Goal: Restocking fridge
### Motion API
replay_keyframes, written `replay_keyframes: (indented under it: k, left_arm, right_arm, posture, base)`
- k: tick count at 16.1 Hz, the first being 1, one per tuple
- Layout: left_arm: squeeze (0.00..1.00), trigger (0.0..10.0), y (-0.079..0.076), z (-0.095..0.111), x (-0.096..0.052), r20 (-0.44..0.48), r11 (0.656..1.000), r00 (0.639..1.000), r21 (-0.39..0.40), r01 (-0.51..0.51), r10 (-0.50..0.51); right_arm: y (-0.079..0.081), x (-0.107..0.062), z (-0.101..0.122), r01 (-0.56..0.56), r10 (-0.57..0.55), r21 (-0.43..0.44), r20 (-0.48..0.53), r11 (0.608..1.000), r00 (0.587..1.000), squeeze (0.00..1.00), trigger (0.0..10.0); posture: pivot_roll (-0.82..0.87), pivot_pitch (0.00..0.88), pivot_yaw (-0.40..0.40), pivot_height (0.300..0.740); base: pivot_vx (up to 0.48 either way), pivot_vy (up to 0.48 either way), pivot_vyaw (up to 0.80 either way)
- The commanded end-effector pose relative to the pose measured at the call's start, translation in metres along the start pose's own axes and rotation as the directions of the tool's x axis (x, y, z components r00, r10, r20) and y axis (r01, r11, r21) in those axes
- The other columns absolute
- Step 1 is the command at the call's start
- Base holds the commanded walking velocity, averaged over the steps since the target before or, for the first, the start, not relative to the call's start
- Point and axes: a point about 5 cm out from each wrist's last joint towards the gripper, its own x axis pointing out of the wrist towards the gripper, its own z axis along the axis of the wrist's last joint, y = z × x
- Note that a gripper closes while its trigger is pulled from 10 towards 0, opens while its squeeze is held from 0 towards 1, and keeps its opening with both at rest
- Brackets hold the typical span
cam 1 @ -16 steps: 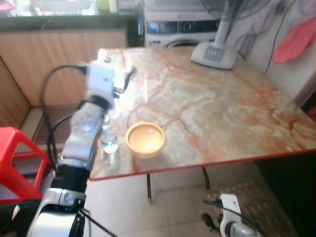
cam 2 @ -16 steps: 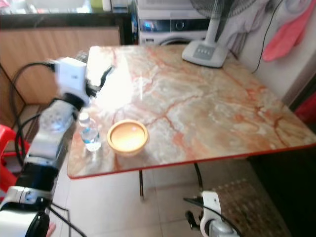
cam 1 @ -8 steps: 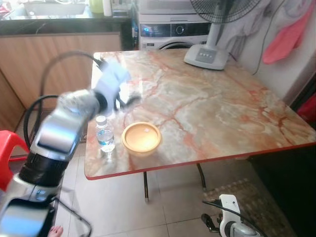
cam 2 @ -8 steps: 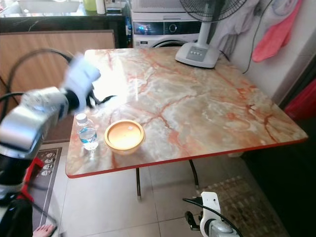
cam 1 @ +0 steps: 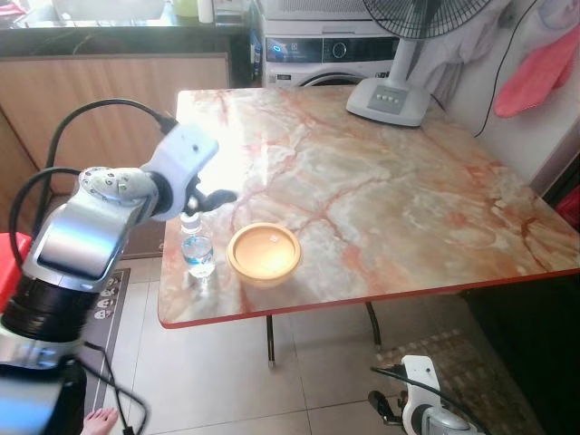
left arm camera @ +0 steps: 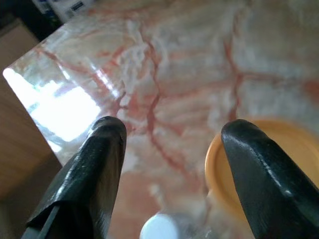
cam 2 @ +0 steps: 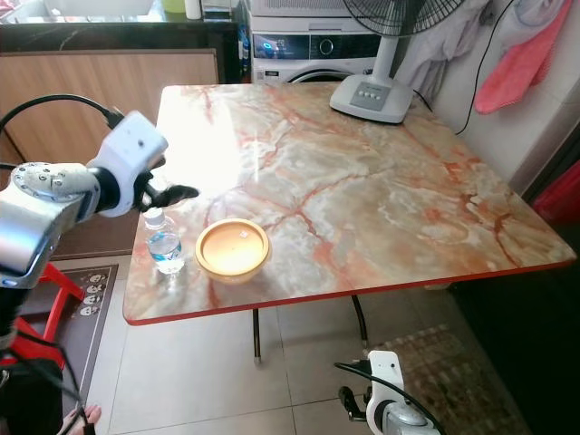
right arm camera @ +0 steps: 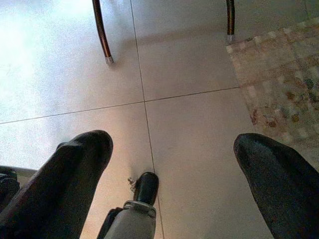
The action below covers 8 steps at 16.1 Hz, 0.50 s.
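Note:
A small clear water bottle with a white cap stands near the front left corner of the marble table. Beside it sits a yellow bowl. My left gripper hovers just above and slightly behind the bottle, open, with its black fingers spread wide and nothing between them. In the left wrist view the cap lies below the gap and the bowl is beside one finger. My right gripper hangs open low over the tiled floor.
A standing fan rests on the table's far side, with a washing machine and wooden counter behind. A red stool and a floor mat are at the left. Table legs stand on the tiles; a patterned rug lies nearby.
The head camera barely shifted. My left arm swung down and forward, bringing its open gripper from over the table's bright patch to just above the bottle. The bottle and bowl stayed put.

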Motion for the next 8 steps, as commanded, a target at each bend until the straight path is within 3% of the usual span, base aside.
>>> replay_keyframes:
  k: [1, 3, 5, 7, 8]
  left_arm:
    - [0.00, 10.0, 0.005, -0.005, -0.001, -0.010, 0.996, 0.999, -0.081, -0.038, 0.037]
    - [0.00, 10.0, 0.021, -0.016, -0.004, -0.052, 0.978, 0.992, -0.171, -0.118, 0.111]
    - [0.00, 10.0, 0.029, -0.029, -0.008, -0.085, 0.954, 0.989, -0.268, -0.137, 0.118]
    - [0.00, 10.0, 0.031, -0.040, -0.012, -0.147, 0.943, 0.980, -0.284, -0.174, 0.136]
    - [0.00, 10.0, 0.027, -0.041, -0.013, -0.149, 0.952, 0.984, -0.271, -0.140, 0.102]
  right_arm:
    - [-0.003, -0.001, -0.001, 0.008, -0.008, -0.008, -0.010, 1.000, 1.000, 0.00, 10.0]
    - [-0.004, -0.001, -0.002, 0.010, -0.010, -0.010, -0.010, 1.000, 1.000, 0.00, 10.0]
    - [-0.004, -0.001, -0.002, 0.011, -0.011, -0.014, -0.011, 1.000, 1.000, 0.00, 10.0]
    - [-0.004, -0.001, -0.003, 0.010, -0.010, -0.014, -0.012, 1.000, 1.000, 0.00, 10.0]
    - [-0.004, -0.001, -0.003, 0.009, -0.009, -0.015, -0.013, 1.000, 1.000, 0.00, 10.0]
  posture:
    - [0.17, 0.000, -0.065, 0.740]
    - [0.18, 0.000, -0.068, 0.740]
    - [0.17, 0.000, -0.071, 0.740]
    - [0.18, 0.000, -0.071, 0.740]
    - [0.18, 0.000, -0.071, 0.740]
  base:
    - [0.000, 0.000, 0.00]
    - [0.000, 0.000, 0.00]
    - [0.000, 0.000, 0.00]
    - [0.000, 0.000, 0.00]
    - [0.000, 0.000, 0.00]
